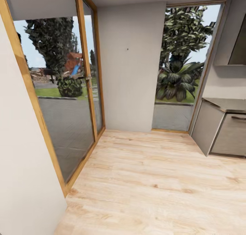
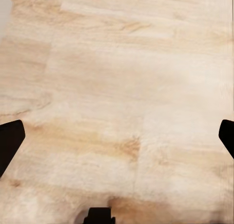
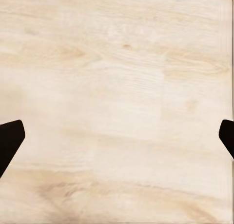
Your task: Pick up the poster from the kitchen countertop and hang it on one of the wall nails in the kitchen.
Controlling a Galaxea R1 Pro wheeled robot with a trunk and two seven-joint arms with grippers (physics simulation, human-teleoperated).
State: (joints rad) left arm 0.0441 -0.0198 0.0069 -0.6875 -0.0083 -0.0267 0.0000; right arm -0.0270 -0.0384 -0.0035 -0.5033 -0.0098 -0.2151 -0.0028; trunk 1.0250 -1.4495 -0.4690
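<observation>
Transit comes first: the left gripper (image 2: 117,136) and right gripper (image 3: 117,136) both hang spread wide and empty over wooden floor (image 1: 153,180). The kitchen countertop (image 1: 227,104) lies ahead and rightward; the robot should wheel there squarely, noting the wall nail (image 1: 127,49) for later.

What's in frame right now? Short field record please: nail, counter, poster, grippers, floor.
nail: dark speck on the grey wall panel, between the glass door and the window
counter: grey corner at the head view's right edge, cabinet fronts below
poster: not found in these views
left gripper: fingers wide apart, nothing between, facing the wood floor
right gripper: fingers wide apart, nothing between, facing floor
</observation>
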